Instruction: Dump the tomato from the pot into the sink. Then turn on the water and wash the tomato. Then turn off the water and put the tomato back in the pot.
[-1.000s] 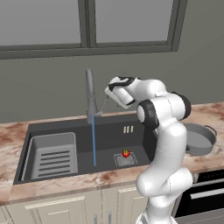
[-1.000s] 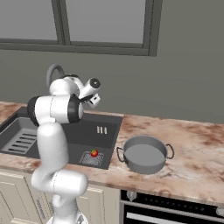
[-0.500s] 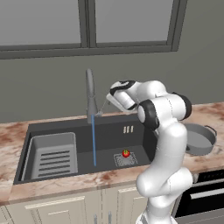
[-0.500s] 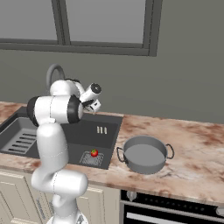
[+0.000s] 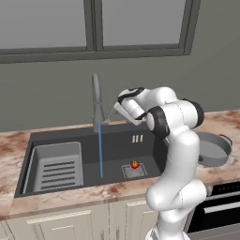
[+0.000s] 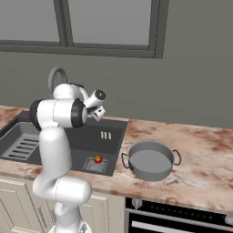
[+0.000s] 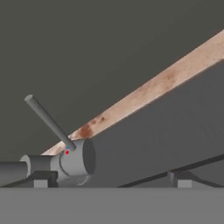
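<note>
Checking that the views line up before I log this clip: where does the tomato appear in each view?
Left base view: the tomato sits on the drain grate in the sink, right of the water stream.
Right base view: the tomato is on the grate, left of the pot.
Hand view: not in it.
Shared landmark: the drain grate.

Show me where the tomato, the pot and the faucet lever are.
tomato (image 5: 135, 164), left base view, its red body.
pot (image 6: 150, 162), right base view, its flat inner bottom.
faucet lever (image 7: 49, 121), hand view, mid-rod.
</note>
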